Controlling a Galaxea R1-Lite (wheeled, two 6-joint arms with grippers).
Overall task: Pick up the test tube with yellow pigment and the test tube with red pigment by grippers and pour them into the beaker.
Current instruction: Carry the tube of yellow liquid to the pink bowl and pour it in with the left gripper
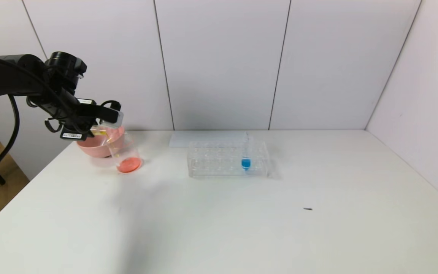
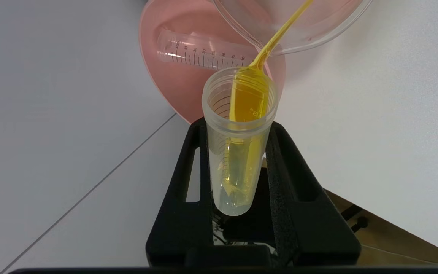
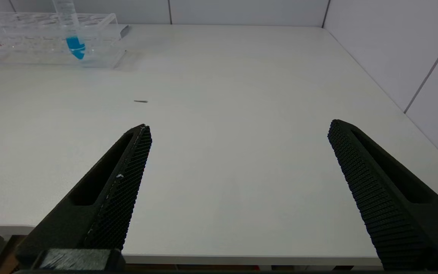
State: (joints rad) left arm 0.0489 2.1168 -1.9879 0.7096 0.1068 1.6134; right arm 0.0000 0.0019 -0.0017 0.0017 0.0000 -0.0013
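My left gripper is shut on the test tube with yellow pigment. It holds the tube tilted, mouth over the beaker, at the table's back left. A thin yellow stream runs from the tube's lip into the beaker, which has red-orange liquid at its bottom. The test tube with red pigment lies emptied in the pink bowl. My right gripper hangs open over the table's front edge, holding nothing.
A pink bowl stands just behind the beaker with the empty clear tube lying in it. A clear tube rack at mid-table holds a blue-liquid tube. A small dark speck lies on the table.
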